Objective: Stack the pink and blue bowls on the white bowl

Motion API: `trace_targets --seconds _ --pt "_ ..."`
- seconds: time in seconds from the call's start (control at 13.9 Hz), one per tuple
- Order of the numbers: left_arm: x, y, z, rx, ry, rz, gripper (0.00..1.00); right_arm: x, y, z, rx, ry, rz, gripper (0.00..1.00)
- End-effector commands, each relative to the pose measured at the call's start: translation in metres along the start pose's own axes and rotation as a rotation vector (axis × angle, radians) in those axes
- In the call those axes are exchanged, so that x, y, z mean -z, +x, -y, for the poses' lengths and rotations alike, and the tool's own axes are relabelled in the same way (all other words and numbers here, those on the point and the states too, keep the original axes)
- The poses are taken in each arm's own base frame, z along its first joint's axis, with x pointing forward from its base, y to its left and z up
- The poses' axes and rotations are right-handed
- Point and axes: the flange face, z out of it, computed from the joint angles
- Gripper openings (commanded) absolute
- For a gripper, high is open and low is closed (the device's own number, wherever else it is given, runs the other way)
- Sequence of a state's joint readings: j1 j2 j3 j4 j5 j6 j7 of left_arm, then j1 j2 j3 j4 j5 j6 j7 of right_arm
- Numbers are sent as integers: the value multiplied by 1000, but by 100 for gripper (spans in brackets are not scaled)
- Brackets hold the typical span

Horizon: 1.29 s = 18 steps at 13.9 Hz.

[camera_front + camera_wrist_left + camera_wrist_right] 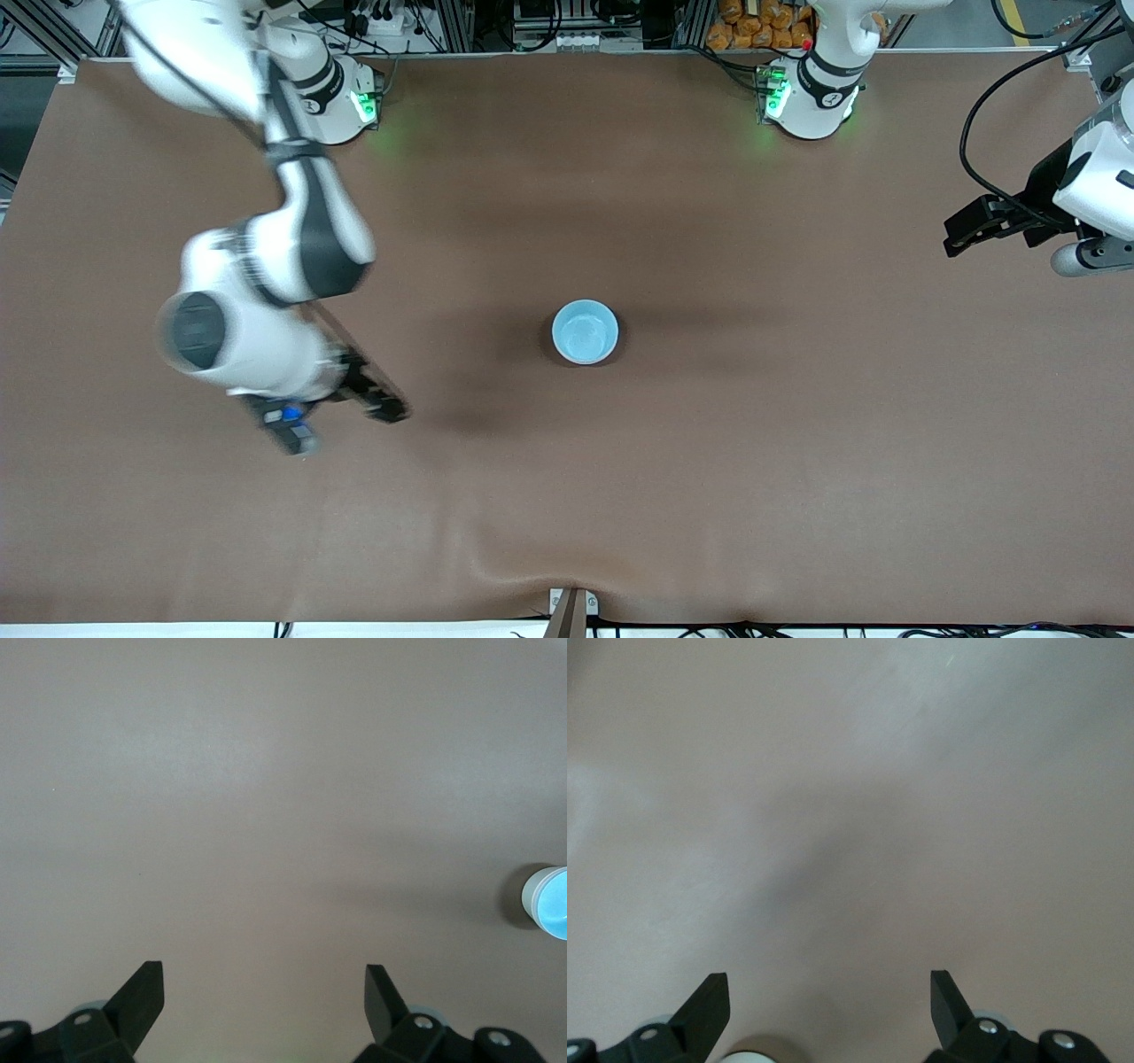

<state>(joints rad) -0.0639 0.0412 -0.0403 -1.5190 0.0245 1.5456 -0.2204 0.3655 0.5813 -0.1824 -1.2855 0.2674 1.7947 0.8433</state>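
Note:
The light blue bowl point(585, 332) stands upright in the middle of the table. It also shows at the edge of the left wrist view point(549, 902), where its outer wall looks pale grey-white. No pink bowl shows. A white rounded edge point(757, 1056) shows at the rim of the right wrist view; I cannot tell whether it is the white bowl. My right gripper point(394, 412) point(830, 988) is open and empty over bare table toward the right arm's end. My left gripper point(957, 235) point(266, 983) is open and empty at the left arm's end, well apart from the bowl.
The brown table cloth point(709, 461) has a low wrinkle at the edge nearest the front camera. Both arm bases stand along the edge farthest from that camera.

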Motion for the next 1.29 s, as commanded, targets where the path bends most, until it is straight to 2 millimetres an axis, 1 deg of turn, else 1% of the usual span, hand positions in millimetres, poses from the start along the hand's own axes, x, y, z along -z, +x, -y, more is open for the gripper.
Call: trace_targets --seconds 0.0,0.07,0.22,0.36,0.43,0.5,0.58,0.65,0.72,0.79,0.86,0.93,1.08,1.15,1.22 --pt "8 -6 1 -20 -21 -1 100 42 29 -39 107 -5 42 100" --pt "8 -7 0 -22 -21 2 100 57 41 -58 127 -7 53 100" --pt "4 -10 -9 -38 -18 12 100 82 60 -90 185 -14 67 100" --pt "7 -19 -13 -48 -18 7 100 112 89 -133 325 4 76 100" --pt "13 -23 -12 -48 -19 -3 100 126 98 -149 401 22 85 100" --pt "15 -25 -11 -47 -20 -6 100 135 104 -162 457 33 98 100" --pt "17 -26 -10 -46 -20 -8 100 144 99 -165 521 16 101 100" --pt "22 -28 -9 -53 -21 -17 100 159 92 -168 555 -35 64 100" --pt "23 -29 -7 -54 -23 -18 100 177 73 -162 591 -43 47 100" --pt "28 -32 -6 -52 -30 -26 100 192 54 -163 597 -76 34 100" --pt "30 -33 -5 -50 -38 -27 100 203 43 -168 587 -133 -3 100" --pt "31 -35 -5 -50 -38 -30 100 218 26 -172 597 -151 -49 100" --pt "31 -38 -4 -49 -37 -28 100 228 -5 -192 604 -130 -124 100" --pt "33 -42 -4 -51 -39 -32 100 221 -19 -203 608 -119 -163 100" --pt "31 -44 -4 -53 -39 -27 100 214 -28 -213 610 -107 -197 100"
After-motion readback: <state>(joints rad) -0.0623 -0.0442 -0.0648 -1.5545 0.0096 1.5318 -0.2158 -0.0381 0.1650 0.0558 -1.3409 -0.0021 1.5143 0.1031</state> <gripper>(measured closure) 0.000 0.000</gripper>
